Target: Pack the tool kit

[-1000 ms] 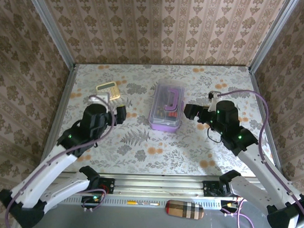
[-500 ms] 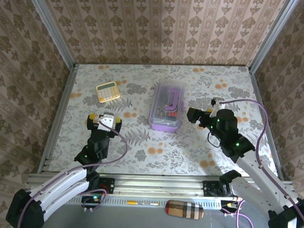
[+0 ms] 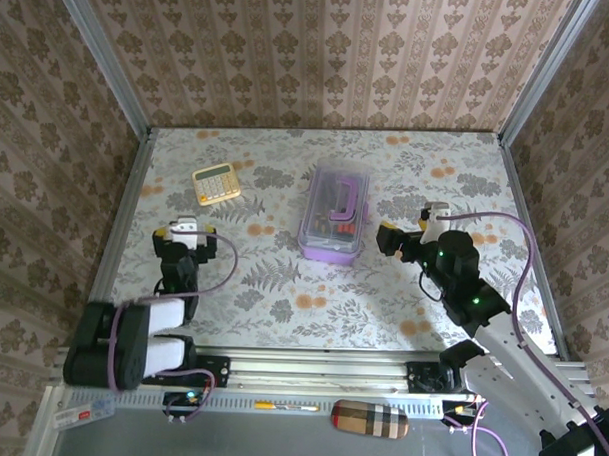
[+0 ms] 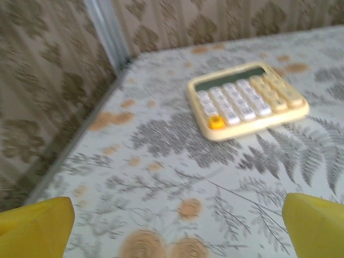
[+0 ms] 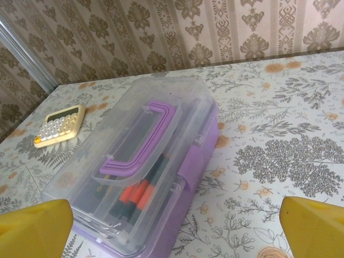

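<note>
The tool kit (image 3: pixel 333 214) is a translucent purple box with a clear lid, lying shut in the middle of the table. Its purple handle (image 5: pixel 142 138) lies flat on the lid and the purple latch (image 5: pixel 196 159) is down. Black-orange tools (image 5: pixel 135 194) show through the lid. My right gripper (image 3: pixel 389 241) is open, just right of the box and apart from it; in the right wrist view the gripper (image 5: pixel 174 228) has nothing between its yellow fingertips (image 5: pixel 314 226). My left gripper (image 3: pixel 184 236) stands open at the near left, well away from the box, and shows empty (image 4: pixel 174 228) in the left wrist view.
A yellow calculator (image 3: pixel 216 183) lies at the far left of the table, ahead of the left gripper (image 4: pixel 247 99) and left of the box (image 5: pixel 59 124). Patterned walls close in the table on three sides, with a metal post (image 4: pixel 107 32) in the far-left corner.
The left arm has pulled back from beside the box toward its base at the near left. The right arm has drawn back a little. The box has not moved.
</note>
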Robot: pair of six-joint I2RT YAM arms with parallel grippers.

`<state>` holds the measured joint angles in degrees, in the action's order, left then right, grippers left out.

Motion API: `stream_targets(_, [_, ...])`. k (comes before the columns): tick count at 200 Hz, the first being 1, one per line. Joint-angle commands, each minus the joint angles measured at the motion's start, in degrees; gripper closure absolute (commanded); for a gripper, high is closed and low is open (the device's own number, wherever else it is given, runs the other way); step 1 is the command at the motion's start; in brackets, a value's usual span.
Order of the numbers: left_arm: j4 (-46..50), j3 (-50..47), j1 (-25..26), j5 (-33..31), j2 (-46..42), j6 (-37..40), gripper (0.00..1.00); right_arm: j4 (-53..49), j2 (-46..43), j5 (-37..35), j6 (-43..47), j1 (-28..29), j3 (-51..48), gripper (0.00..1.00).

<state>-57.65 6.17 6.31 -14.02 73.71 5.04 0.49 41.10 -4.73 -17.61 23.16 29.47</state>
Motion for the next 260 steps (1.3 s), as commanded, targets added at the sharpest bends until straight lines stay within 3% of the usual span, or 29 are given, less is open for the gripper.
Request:
stream_targets(1, [-16.21,2.09,-0.35,4.79,9.26,1.15,0.00,3.82,0.02,-0.98,3.47,0.18,-1.23,0.00])
stream_targets(23, [-16.77,7.30,0.00,2.62,18.47,2.29,0.00,5.25,-0.21,-1.76,7.53,0.14,-2.40,0.00])
stream_targets(33, [-9.37,9.05,1.60,-1.24,16.09,1.66,0.00,6.38,-0.86,-1.82,11.28,0.06,-3.38,0.00])
stream_targets(45, [-7.61,10.59,0.35,2.29,16.58,2.36,0.00,7.22,-1.47,-2.05,18.73,-0.12,-4.89,0.00])
stream_targets(60, [-2.64,12.64,-0.25,1.63,15.86,0.73,0.00,8.52,-0.98,-4.28,30.41,-0.90,-7.14,0.00])
stream_targets(72, [-0.22,14.00,-1.18,1.52,15.84,-0.21,0.00,10.02,1.70,-6.04,34.73,-3.11,-8.02,0.00])
stream_targets(91, [0.75,14.49,-1.56,0.19,15.86,-1.07,0.00,13.78,6.96,-1.61,31.21,-5.89,-8.72,0.00])
stream_targets(116, [0.83,14.52,-1.56,0.21,15.85,-1.10,0.00,28.21,17.21,0.99,30.01,-6.62,-11.97,0.00])
stream_targets(142, [0.69,14.54,-1.56,0.05,15.85,-1.04,0.00,42.43,31.12,10.20,28.86,-11.14,-12.38,0.00])
stream_targets(162, [0.65,14.48,-1.47,0.04,15.89,-1.00,0.00,37.92,34.47,12.59,33.02,-11.56,-8.57,0.00])
stream_targets(176, [0.61,14.48,-1.47,-0.04,15.86,-1.03,0.00,44.96,37.35,10.38,33.26,-11.64,-10.15,0.00])
stream_targets(211, [0.59,14.48,-1.52,-0.04,15.86,-1.00,0.00,49.41,36.58,8.69,31.73,-12.26,-12.77,0.00])
stream_targets(260, [0.61,14.48,-1.47,-0.08,15.85,-1.00,0.00,58.43,38.26,-0.62,24.81,-14.47,-15.06,0.00])
